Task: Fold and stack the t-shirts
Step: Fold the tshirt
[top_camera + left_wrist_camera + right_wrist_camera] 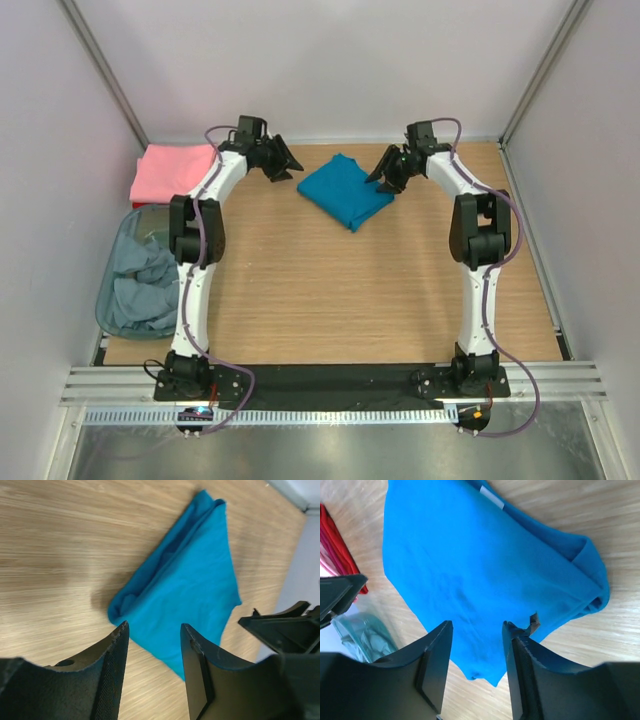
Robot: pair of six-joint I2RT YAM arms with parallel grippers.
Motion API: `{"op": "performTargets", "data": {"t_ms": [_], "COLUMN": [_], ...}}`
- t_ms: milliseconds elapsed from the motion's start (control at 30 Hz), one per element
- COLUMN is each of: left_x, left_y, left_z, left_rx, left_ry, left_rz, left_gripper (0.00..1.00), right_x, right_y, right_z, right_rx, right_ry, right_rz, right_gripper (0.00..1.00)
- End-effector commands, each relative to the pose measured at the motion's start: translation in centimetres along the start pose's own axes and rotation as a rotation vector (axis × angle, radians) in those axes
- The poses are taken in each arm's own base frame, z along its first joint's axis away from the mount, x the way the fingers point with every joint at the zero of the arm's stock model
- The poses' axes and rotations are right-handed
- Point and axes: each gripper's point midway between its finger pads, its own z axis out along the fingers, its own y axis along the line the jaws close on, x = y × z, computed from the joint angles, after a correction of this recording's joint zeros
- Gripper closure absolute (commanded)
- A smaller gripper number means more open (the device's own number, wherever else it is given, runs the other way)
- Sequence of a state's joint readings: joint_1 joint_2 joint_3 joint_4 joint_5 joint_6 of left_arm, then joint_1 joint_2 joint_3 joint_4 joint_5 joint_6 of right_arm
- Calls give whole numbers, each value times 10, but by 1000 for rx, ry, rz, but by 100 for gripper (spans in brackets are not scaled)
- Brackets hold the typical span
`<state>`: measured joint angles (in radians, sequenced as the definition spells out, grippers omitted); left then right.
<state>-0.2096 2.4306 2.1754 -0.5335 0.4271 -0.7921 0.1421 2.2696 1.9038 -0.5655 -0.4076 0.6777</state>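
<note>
Nearby, pink t-shirt (172, 170) beside bin (150, 218).

Both arms arched forward, left tool (152, 628) parted and empty, right tool (477, 624) parted and empty, tips angled inward

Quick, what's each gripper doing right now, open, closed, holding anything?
Left gripper: open, holding nothing.
Right gripper: open, holding nothing, close above the folded teal t-shirt.
</note>
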Motion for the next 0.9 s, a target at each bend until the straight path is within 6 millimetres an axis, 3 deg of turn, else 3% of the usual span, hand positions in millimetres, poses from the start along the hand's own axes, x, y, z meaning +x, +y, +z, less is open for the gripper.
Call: {"op": "performTargets", "data": {"t_ms": [0,167,333,533,667,700,767,800,867], "left_x": [17,20,25,27,36,41,49,48,71], "left_y": [15,17,15,16,13,13,10,1,10], "left_z": [5,15,30,40,34,30,22,11,1], "left_rx": [22,82,163,211,240,243,249,259,240], "left_ry": [73,83,112,118,154,168,188,184,235], "left_rz": [99,177,219,253,249,240,217,213,176], "left_gripper": [52,51,51,54,71,82,94,96,99], "right_x": [8,45,59,68,75,77,80,82,87], "right_y": [21,18,21,18,9,9,6,5,-2], "right_z": [-27,-44,-69,-81,-83,-83,-84,-87,-89], "right_rx": [-54,-48,-51,-28,-10,-11,-6,-3,13], "right_ry": [31,93,109,125,134,134,138,138,147], "right_rz": [-37,-38,-62,-100,-102,-103,-101,-109,-123], "right_gripper": [48,43,43,43,44,44,44,44,44]}}
